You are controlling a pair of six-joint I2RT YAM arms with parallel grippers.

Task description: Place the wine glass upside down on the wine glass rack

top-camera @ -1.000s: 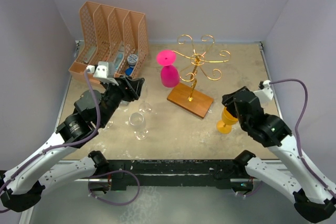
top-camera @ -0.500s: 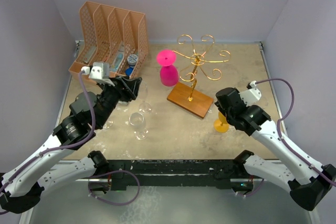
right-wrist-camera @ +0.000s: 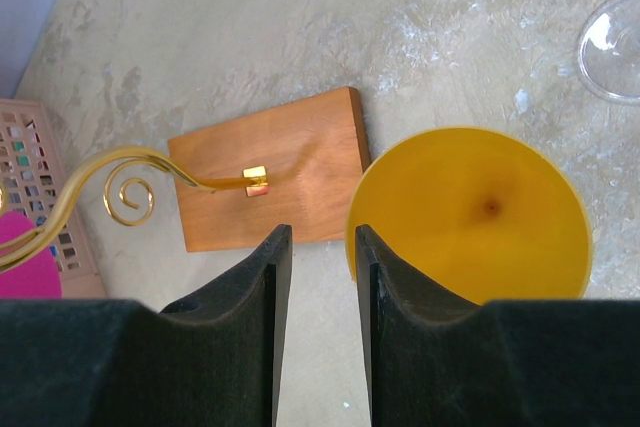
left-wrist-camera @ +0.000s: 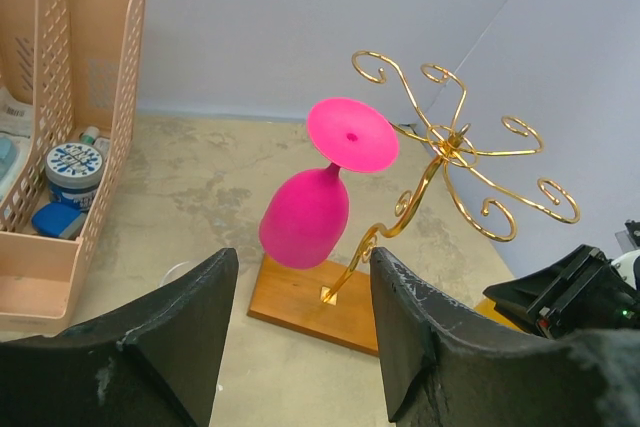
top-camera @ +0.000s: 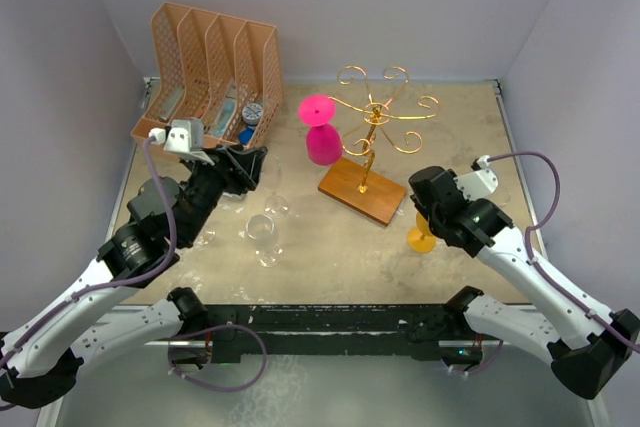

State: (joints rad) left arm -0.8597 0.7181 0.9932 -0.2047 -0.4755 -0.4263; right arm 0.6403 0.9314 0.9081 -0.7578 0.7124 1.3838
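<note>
**Top view:** my right arm (top-camera: 470, 219) hides the upper part of the yellow glass (top-camera: 421, 239) but not its foot.

**Right wrist view:** the frame edges crop the clear glass (right-wrist-camera: 612, 47), the pink glass (right-wrist-camera: 20, 262) and the wine glass rack (right-wrist-camera: 300, 157). Whether my right gripper (right-wrist-camera: 315, 247) touches the yellow disc cannot be told.

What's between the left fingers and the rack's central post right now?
The pink wine glass, upside down on the near side of the wine glass rack, sits between the left fingers and the post. The left wrist view shows it.

No legible text or labels.
</note>
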